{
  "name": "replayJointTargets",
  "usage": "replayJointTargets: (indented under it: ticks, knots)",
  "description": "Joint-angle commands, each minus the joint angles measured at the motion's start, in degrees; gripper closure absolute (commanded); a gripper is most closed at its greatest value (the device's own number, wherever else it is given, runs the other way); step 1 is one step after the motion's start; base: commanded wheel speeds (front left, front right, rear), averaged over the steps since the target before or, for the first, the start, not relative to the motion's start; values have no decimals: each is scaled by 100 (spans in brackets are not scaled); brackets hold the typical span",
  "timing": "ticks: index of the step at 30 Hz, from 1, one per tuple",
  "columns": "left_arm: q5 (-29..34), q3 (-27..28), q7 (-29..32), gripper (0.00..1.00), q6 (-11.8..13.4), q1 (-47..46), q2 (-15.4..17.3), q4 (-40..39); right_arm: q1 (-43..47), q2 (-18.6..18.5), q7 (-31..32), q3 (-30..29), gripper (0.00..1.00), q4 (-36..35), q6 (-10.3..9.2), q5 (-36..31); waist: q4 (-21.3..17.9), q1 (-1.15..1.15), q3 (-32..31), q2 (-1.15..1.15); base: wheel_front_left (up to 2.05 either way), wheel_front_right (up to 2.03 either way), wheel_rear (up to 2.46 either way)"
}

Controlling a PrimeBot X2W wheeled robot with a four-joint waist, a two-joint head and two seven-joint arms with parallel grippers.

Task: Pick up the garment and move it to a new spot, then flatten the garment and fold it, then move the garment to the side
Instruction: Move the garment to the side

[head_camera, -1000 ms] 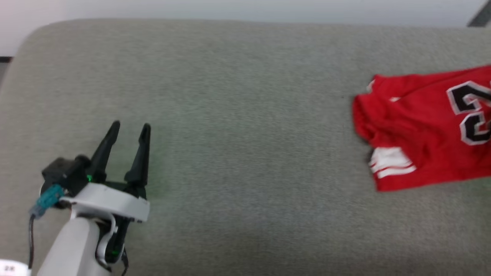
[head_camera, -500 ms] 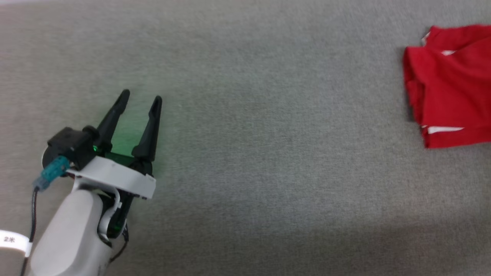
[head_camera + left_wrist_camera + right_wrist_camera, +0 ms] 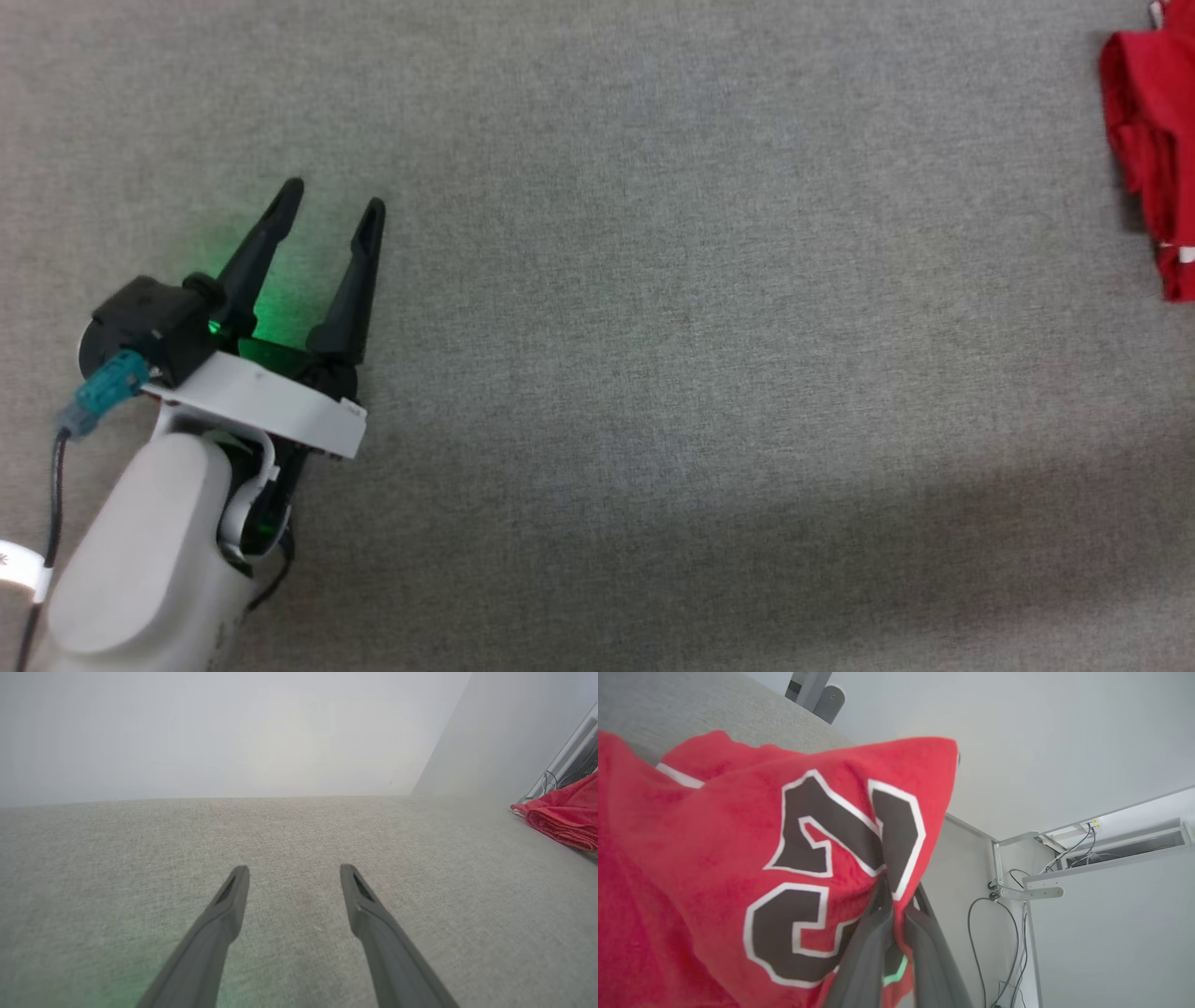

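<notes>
Right pincer (image 3: 899, 890) tight on the garment (image 3: 714, 858) at its 23, left pincer (image 3: 333, 194) wide over grey table top, wall cables (image 3: 969, 924) behind.

The head camera is looking steeply down on the grey counter (image 3: 653, 280), catching the left hand (image 3: 332, 194) at lower left and a strip of the garment (image 3: 1153, 140) at the right edge. The left wrist camera is skimming low over the same counter, sharing that garment at far right. The right wrist camera is pressing close to the cloth, facing up toward a wall (image 3: 1064, 742).
</notes>
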Motion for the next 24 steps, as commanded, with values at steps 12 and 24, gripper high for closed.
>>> replayJointTargets:
  ticks: [12,24]
  knots:
    - [-19,-106,2,0,-13,-134,80,36,-561,678,-550,-94,100,1208,-12,-465,-31,0,181,0,0,0,0]
    - [-52,-90,2,0,-13,-122,84,89,-925,965,-1068,-291,0,1797,-12,-878,-62,0,24,0,0,0,0]
